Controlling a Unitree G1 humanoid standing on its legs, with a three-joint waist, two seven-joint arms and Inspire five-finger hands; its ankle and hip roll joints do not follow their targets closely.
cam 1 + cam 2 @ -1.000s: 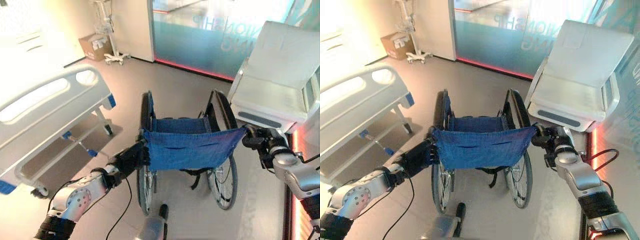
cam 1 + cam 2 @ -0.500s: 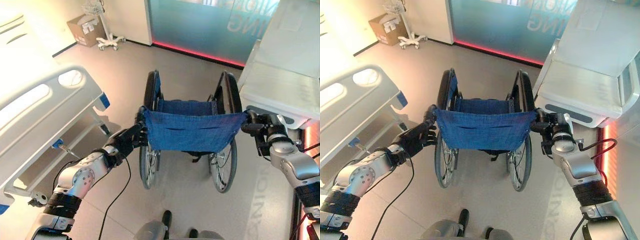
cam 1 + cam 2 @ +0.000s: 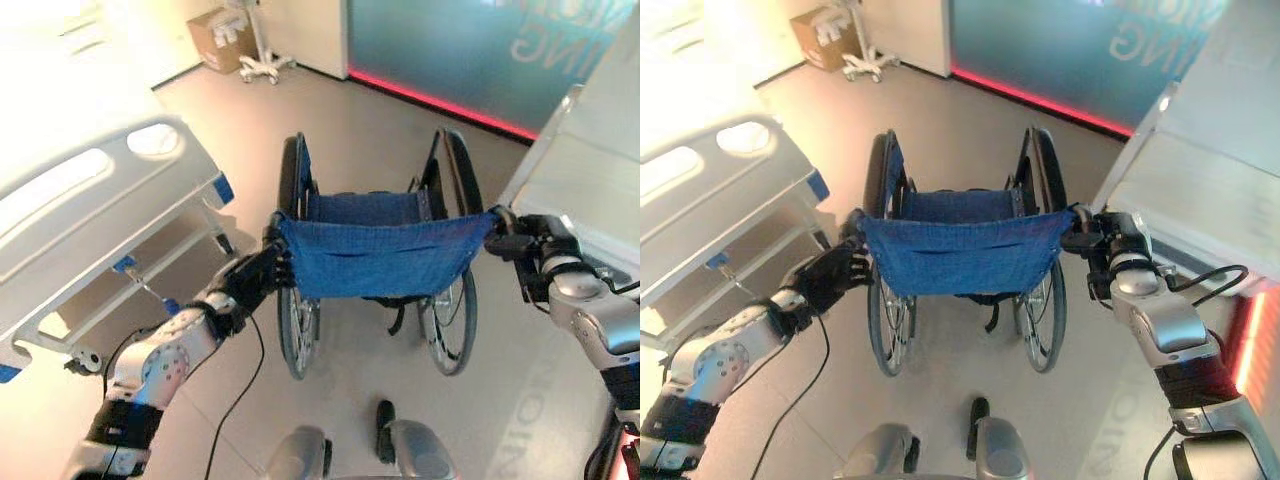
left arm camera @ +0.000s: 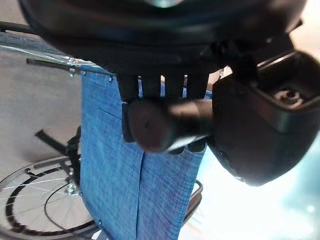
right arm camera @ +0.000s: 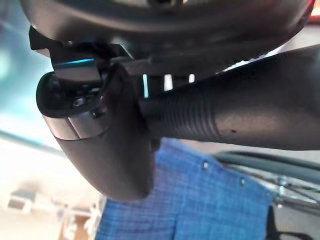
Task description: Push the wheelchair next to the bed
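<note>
1. The left hand (image 3: 258,281) is curling its fingers round the left push handle (image 4: 165,125) of the wheelchair (image 3: 378,262); the wrist view is showing the grip enclosed by fingers and thumb.
2. The right hand (image 3: 1110,250) is wrapping round the ribbed right push handle (image 5: 225,117) in the same manner.
3. The wheelchair is standing on the floor (image 3: 380,130) directly ahead, blue backrest (image 3: 380,258) facing the robot, both large wheels on the ground.
4. The bed (image 3: 90,215) is lying to the robot's left, near the wheelchair but apart from it, its footboard and castor frame facing the left wheel (image 3: 296,330).
5. A white padded chair (image 3: 1200,170) is standing just beside the right wheel (image 3: 1042,300).
6. Risk: uneven push force between the hands is likely to swing the chair, driving the left wheel into the bed frame or the right wheel into the white chair.
7. Risk: a grip slipping off either handle would leave the wheelchair steering one-sided.
8. Further off, a cardboard box (image 3: 225,27) and a wheeled stand (image 3: 262,62) are standing by the wall.
</note>
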